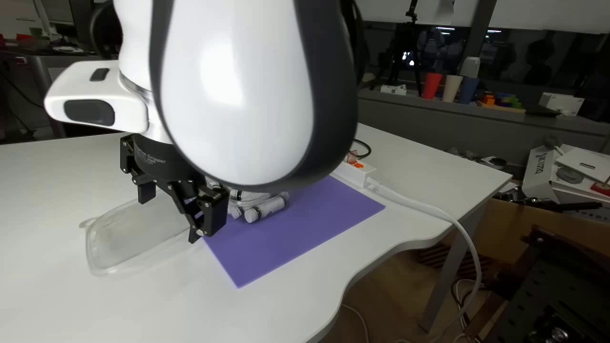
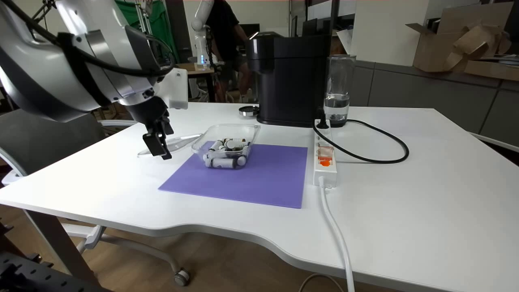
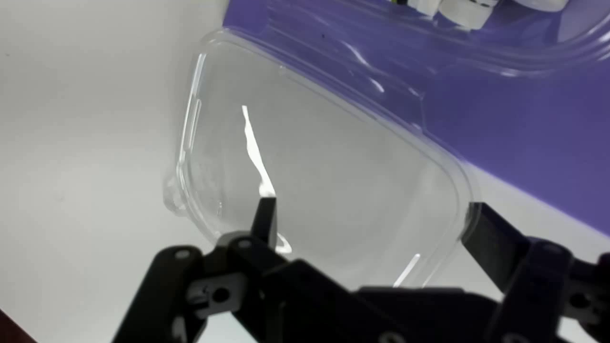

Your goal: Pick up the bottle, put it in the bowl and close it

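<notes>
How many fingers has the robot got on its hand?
2, both on the gripper. In the wrist view, one finger shows left in the picture, within the outline of the clear lid; the other finger shows on the right, at the lid's edge. None seems hidden.

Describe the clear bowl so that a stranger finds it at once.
Near the black machine lies a purple sheet. The clear bowl stands at its machine-side edge. Unlike the flat lid beside it, it has raised walls and holds small white bottles.

Place: robotics lab;
Desk (image 2: 405, 211): white robot arm (image 2: 44, 79) above it;
Background: another robot arm (image 2: 201, 38), green drape (image 2: 165, 30), tripod (image 1: 411, 33)
</notes>
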Motion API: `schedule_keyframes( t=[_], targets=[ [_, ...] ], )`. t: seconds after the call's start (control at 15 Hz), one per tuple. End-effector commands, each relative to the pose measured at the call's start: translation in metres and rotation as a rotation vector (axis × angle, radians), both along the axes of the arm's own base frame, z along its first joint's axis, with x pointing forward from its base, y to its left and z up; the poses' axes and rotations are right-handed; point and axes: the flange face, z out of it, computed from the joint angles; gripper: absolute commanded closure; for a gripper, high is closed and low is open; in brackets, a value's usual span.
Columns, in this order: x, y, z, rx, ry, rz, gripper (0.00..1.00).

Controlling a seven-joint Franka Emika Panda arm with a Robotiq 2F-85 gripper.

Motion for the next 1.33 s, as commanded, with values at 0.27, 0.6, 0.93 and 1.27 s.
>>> schedule_keyframes(
  t=[0.27, 0.6, 0.93, 1.27],
  targets=[
    [0.025, 0.019, 0.025, 0.067, -0.094, -0.242, 0.00],
    [0.039, 0.033, 0.030, 0.099, -0.182, -0.471, 0.00],
    [0.026, 0.050, 0.010, 0.130, -0.234, -0.683, 0.00],
    [0.005, 0.060, -0.006, 0.183, -0.320, -0.872, 0.00]
  ],
)
